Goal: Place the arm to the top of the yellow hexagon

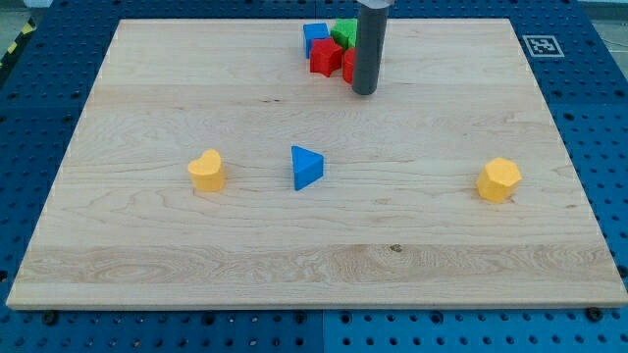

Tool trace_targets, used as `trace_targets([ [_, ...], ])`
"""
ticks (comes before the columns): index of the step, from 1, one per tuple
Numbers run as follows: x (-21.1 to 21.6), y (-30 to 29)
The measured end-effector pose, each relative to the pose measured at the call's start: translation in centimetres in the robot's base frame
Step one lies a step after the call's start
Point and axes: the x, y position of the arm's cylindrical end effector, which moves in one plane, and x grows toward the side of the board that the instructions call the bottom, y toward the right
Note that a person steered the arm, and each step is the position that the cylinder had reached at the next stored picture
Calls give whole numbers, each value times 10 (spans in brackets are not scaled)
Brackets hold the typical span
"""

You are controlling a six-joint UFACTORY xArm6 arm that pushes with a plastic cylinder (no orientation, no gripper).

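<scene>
Scanning the bench [147, 255] from the view's left: a pale wooden board, lying on a blue perforated surface [39, 108].

Yellow heart block [207, 170]: left of centre, alone, flat on the wood.

Blue triangle block [306, 167]: near the middle of the board, to the right of the heart and apart from it, at about the same height in the view.

Cluster at the view's top, just right of centre: blue block [315, 36], shape unclear, at the cluster's left; red block [325, 59] just below and touching it; green block [343, 31] at the cluster's top right. A second red block [348, 65] shows as a sliver beside my rod; most of it is hidden, shape not readable.

My rod [369, 44]: dark, upright, entering from the view's top edge. My tip [364, 92] sits on the wood at the cluster's lower right corner, just beside the hidden red block; contact cannot be confirmed. The end effector is a plain rod with nothing that opens or closes, and it grasps nothing.

Yellow hexagon [498, 179]: far right of the board, near the right edge, alone. It lies well to the right of and below my tip, well apart from it.

Black-and-white marker tag [542, 45]: just off the board's top right corner.
</scene>
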Motion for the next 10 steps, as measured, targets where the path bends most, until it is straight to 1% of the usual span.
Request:
trace_targets([
  [1,29,2],
  [3,32,2],
  [4,43,2],
  [5,73,3],
  [7,78,43],
  [9,72,47],
  [10,69,78],
])
